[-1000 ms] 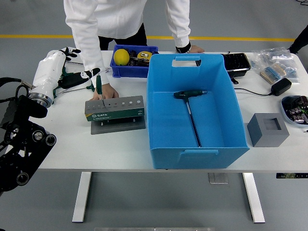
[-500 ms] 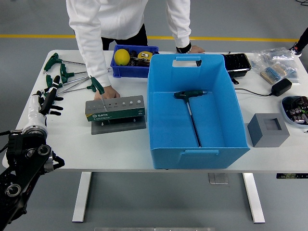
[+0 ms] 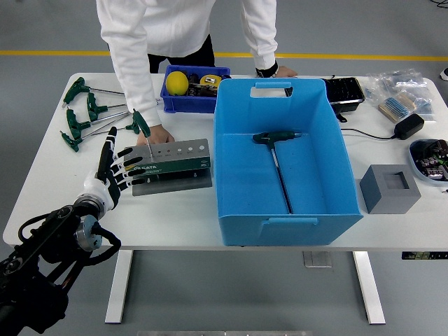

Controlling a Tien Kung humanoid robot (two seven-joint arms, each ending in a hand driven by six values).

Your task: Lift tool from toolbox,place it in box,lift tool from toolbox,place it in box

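- I see the big blue plastic box [image 3: 329, 203] at frame centre, with one green T-handle wrench [image 3: 278, 155] lying inside.
- Left of it sits the grey metal toolbox [image 3: 168, 158]; a person's hand [image 3: 155, 134] rests at its back edge.
- My left hand [image 3: 110, 178], lower left, has fingers spread, holding nothing, tips at the toolbox's left end.

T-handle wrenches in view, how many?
6. One lies inside the big blue bin at; four lie at the table's far-left corner; one is by the person's hand. That one stands in the tool holder.
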